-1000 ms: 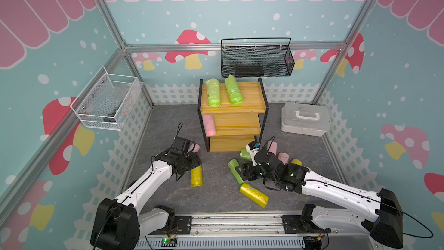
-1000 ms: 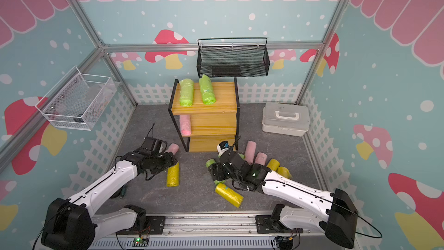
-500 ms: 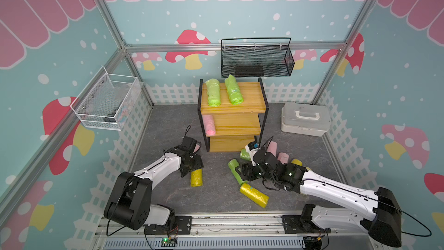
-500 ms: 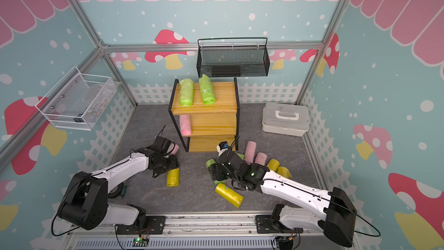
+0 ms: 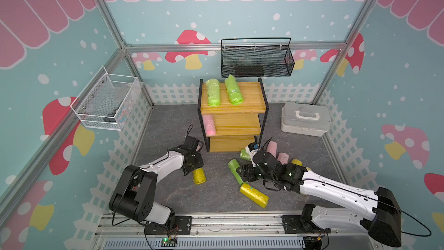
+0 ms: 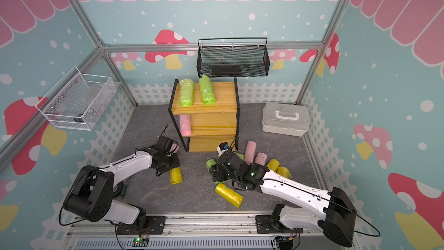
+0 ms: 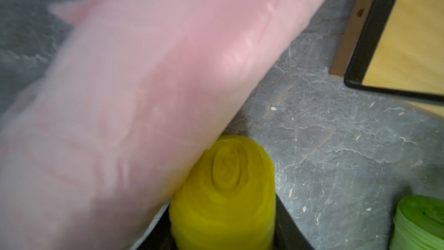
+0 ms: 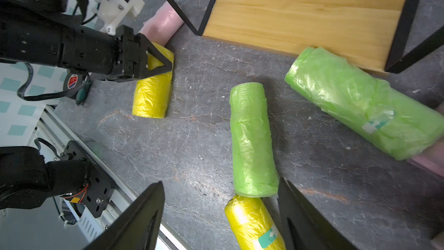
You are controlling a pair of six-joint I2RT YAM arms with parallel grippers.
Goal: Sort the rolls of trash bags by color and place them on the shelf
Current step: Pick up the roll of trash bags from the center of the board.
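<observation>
The left hand [image 8: 161, 62] has its fingers closed around the far end of a yellow roll [image 8: 150, 97]. That roll lies on the grey surface [image 5: 168, 196] near the left front corner of the shelf [image 5: 252, 103], and the left wrist view shows its spiral end wedged between both fingers. A pink roll [image 7: 144, 80] lies just beside it on the far side, by the shelf's leg.

The right hand [image 8: 219, 183] is spread wide and holds nothing. Just ahead of its fingers, a green roll [image 8: 252, 140] and a labelled yellow roll [image 8: 252, 222] lie end to end. A second green roll [image 8: 360, 107] rests against the shelf's bottom board. To the right of that arm's wrist lie two more pink rolls [image 5: 271, 146] and further yellow rolls [image 5: 296, 162].

On the shelf, a pair of green rolls [image 5: 213, 92] lies on the top tier. A single pink roll [image 5: 208, 125] lies at the left end of the middle tier.
</observation>
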